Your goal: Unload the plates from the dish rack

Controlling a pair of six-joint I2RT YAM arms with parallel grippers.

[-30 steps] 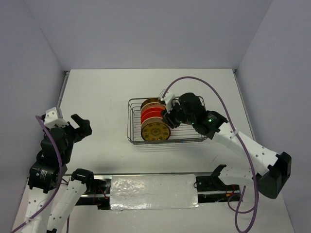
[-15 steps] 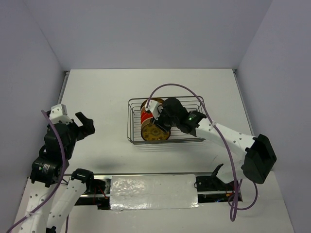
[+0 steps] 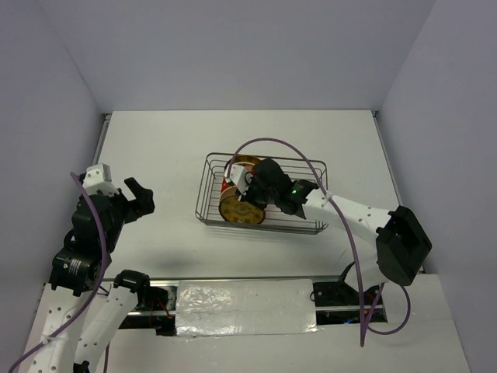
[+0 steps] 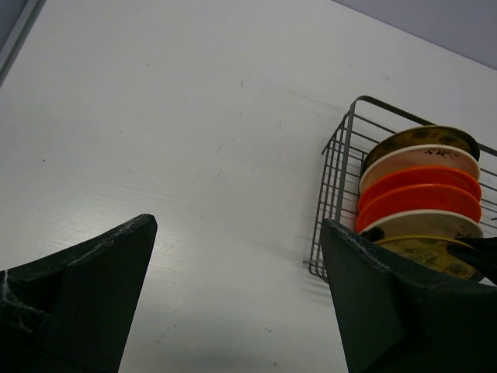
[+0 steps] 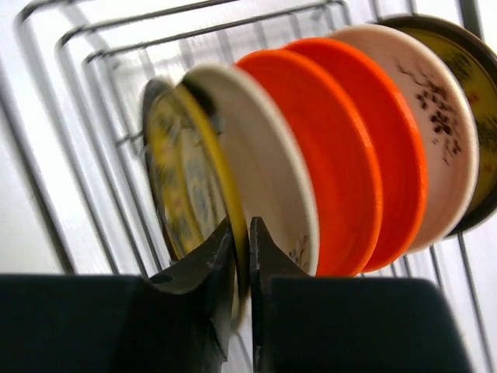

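The dish rack [image 3: 313, 165] sits mid-table with several plates standing on edge in a row. In the right wrist view the front one is a dark yellow patterned plate [image 5: 182, 179]. Behind it come a cream plate [image 5: 264, 171], orange-red plates [image 5: 334, 155], a cream plate with a dark mark [image 5: 435, 124] and another yellow one [image 5: 477, 70]. My right gripper [image 5: 241, 229] is shut on the rim of the front yellow plate [image 3: 237, 210]. My left gripper [image 4: 239, 225] hangs open over bare table, left of the rack [image 4: 339, 179].
The right arm's purple cable [image 3: 272, 144] arcs over the rack. Grey walls close the table at the back and both sides. A metal rail with a foil-covered strip [image 3: 245, 307] runs along the near edge between the arm bases.
My right gripper moved left along the rack to the front yellow plate and closed on its rim. The rack's near left corner slid slightly left. My left arm crept a little toward the rack.
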